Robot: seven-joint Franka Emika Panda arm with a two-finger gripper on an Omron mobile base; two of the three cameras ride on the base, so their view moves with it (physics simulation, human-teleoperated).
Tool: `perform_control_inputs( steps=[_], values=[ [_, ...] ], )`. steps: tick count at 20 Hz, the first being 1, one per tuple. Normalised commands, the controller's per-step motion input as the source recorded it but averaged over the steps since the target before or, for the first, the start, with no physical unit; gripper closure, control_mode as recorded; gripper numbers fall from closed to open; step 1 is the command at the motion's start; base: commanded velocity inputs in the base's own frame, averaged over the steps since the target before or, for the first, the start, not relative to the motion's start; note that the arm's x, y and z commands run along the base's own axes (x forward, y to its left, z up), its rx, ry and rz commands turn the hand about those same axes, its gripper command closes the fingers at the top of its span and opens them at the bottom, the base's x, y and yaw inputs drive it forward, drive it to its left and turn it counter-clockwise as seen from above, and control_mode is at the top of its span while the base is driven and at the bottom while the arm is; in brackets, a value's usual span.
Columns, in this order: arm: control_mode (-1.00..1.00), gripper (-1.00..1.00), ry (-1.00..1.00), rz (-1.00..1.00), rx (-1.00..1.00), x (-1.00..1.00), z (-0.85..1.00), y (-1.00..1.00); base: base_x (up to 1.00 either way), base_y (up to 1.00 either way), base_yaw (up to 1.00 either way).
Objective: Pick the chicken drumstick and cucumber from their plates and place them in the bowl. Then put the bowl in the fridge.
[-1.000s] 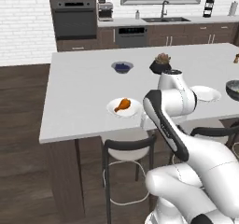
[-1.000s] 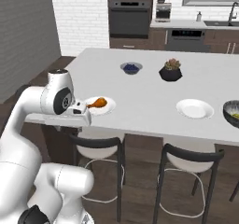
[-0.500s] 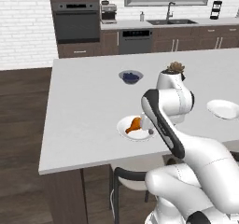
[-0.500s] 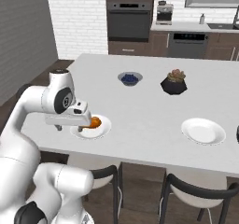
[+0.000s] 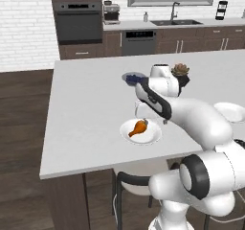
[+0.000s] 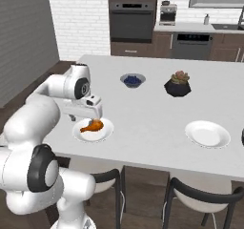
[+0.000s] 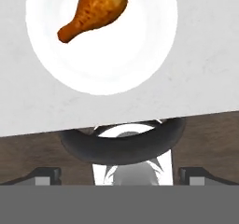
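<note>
Open gripper above the drumstick plate

I see the drumstick (image 5: 138,127) lying on its plate (image 5: 150,136) near the counter's (image 5: 86,114) front edge. My gripper (image 6: 86,113) hangs just over it, jaws spread wide and holding nothing. A second plate (image 6: 208,133) sits well apart to the right, with the berry bowl (image 6: 132,80) and plant pot (image 6: 178,85) farther back.

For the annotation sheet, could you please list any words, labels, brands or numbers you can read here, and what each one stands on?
None can be read.
Oven: its top panel is dark, with no legible display.
Dishwasher: a pale strip on its front, too small to read.
Coffee machine: no readable brand.
Plate, drumstick, pot and gripper: no markings.
</note>
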Motion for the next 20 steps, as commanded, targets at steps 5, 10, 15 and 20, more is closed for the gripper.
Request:
perform_control_inputs(
  steps=[5,10,15,20],
  values=[
    [-1.00,-1.00,0.07,-0.40,0.04,0.70,-0.32,0.02,0.00,0.00,0.00],
    [-1.00,-1.00,0.11,-0.25,0.00,0.60,-0.35,0.01,0.00,0.00,0.00],
    [-1.00,-1.00,0.22,-0.14,-0.03,0.53,-0.35,0.01,0.00,0.00,0.00],
    [-1.00,-1.00,0.08,-0.08,-0.04,0.57,-0.46,0.00,0.00,0.00,0.00]
  ],
)
